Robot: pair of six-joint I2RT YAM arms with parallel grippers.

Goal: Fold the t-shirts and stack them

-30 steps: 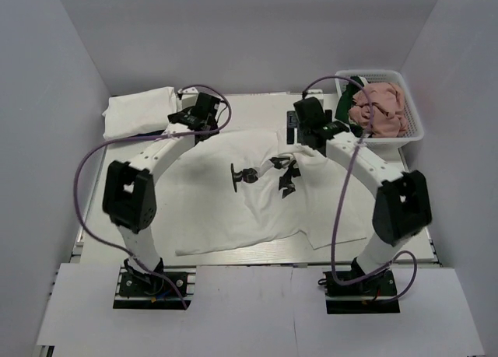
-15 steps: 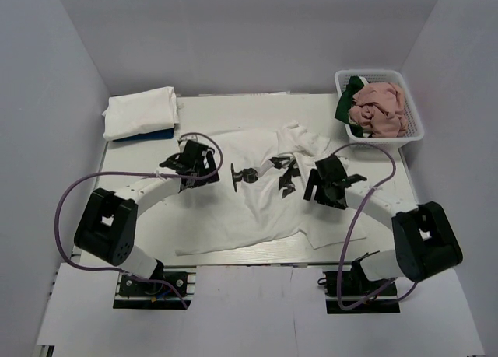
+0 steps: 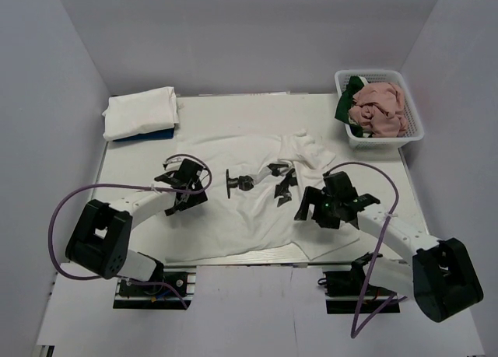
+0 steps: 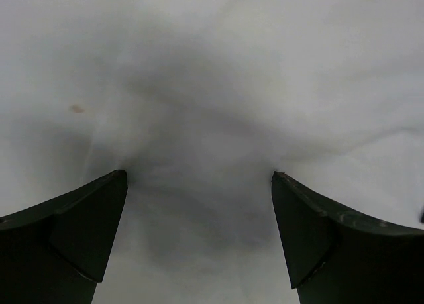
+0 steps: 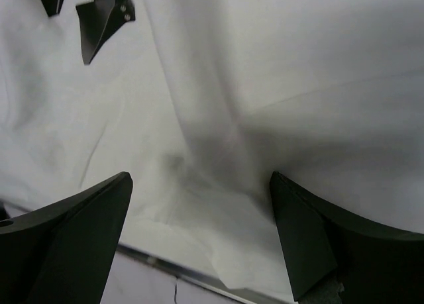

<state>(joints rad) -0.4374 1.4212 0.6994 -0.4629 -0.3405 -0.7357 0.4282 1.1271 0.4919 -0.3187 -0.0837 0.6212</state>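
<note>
We have one white t-shirt (image 3: 140, 112) folded far-left. Our left tool (image 4: 199, 178) and right tool (image 5: 201, 178), both spread apart and empty, hover over the printed t-shirt (image 3: 233, 217) on the counter (image 3: 128, 162). The pink t-shirt (image 3: 381, 104) waits in the basket (image 3: 389, 138).

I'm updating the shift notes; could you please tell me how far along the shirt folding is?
Done: a folded white stack sits at the far left. In hand: the printed white shirt lies spread and wrinkled mid-table, the left gripper and right gripper open low over it, gripping nothing. Left: folding it, plus the pink shirt and dark green shirt crumpled in the basket.
</note>
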